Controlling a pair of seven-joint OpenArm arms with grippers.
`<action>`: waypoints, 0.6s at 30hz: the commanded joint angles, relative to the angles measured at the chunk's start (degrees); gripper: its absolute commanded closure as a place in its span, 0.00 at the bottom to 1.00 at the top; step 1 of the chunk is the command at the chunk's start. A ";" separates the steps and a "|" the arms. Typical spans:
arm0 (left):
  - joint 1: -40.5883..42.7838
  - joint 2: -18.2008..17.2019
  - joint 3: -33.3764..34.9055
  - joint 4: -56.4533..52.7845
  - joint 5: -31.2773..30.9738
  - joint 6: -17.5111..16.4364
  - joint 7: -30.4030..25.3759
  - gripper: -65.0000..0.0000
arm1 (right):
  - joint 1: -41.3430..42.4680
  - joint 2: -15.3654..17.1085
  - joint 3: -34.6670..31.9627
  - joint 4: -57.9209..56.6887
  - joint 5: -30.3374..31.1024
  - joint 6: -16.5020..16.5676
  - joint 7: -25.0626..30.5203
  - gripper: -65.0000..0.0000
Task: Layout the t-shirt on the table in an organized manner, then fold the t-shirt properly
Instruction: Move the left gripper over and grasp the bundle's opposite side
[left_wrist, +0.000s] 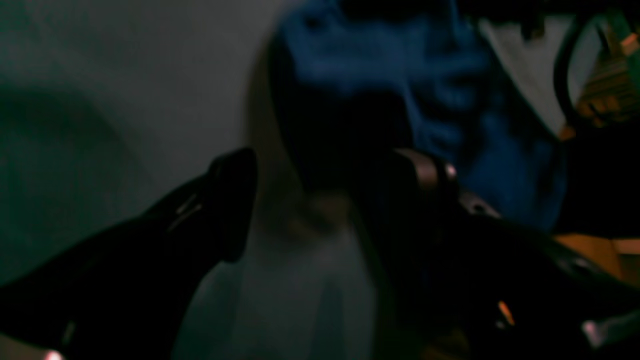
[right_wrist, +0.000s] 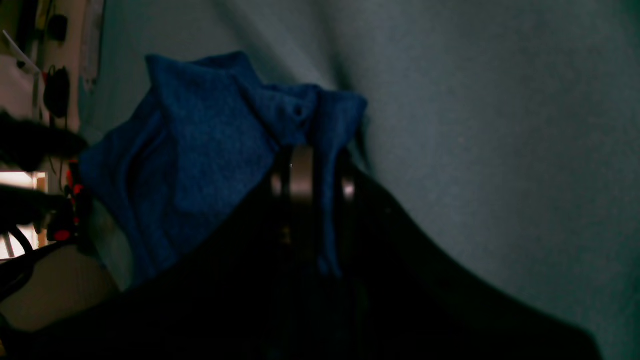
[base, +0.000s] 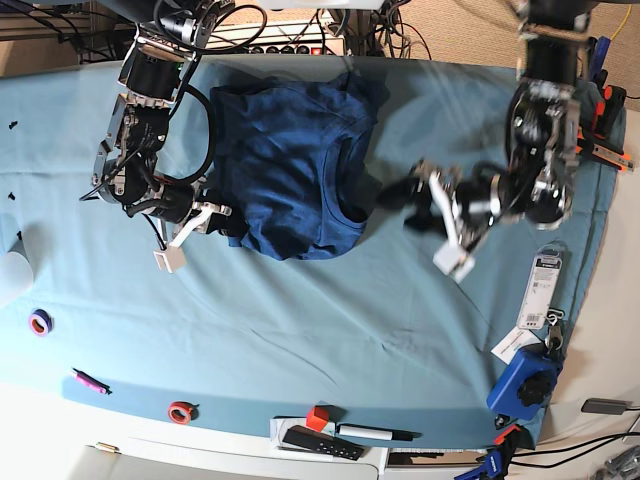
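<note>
The dark blue t-shirt (base: 285, 165) lies bunched and wrinkled on the far middle of the teal table (base: 300, 310). My right gripper (base: 228, 218) is at the shirt's lower left corner, shut on a fold of the cloth. In the right wrist view the blue t-shirt (right_wrist: 200, 150) drapes over the closed gripper (right_wrist: 310, 172). My left gripper (base: 405, 205) hovers just right of the shirt, open. In the left wrist view its dark fingers (left_wrist: 232, 200) stand wide apart with nothing between them, and the t-shirt (left_wrist: 400, 65) lies beyond the tips of the gripper (left_wrist: 330, 185).
Along the near edge lie a purple tape ring (base: 40, 322), a pink marker (base: 88, 381), a red ring (base: 180, 411), a red cube (base: 318, 417), a black remote (base: 320, 442) and a pen (base: 375, 433). Tags (base: 543, 290) and a blue clamp (base: 525, 385) sit at the right.
</note>
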 joint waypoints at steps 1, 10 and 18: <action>0.24 -1.49 0.57 0.83 -2.23 -0.22 -0.39 0.36 | 1.22 0.55 0.09 0.74 -0.48 0.07 1.27 1.00; 10.21 -6.34 4.02 0.83 -8.94 -0.46 0.81 0.36 | 1.22 0.52 0.09 0.74 -0.92 0.04 1.29 1.00; 14.34 -5.62 4.02 0.83 -13.94 -1.95 1.49 0.36 | 1.20 0.52 0.07 0.74 -0.94 -0.04 1.25 1.00</action>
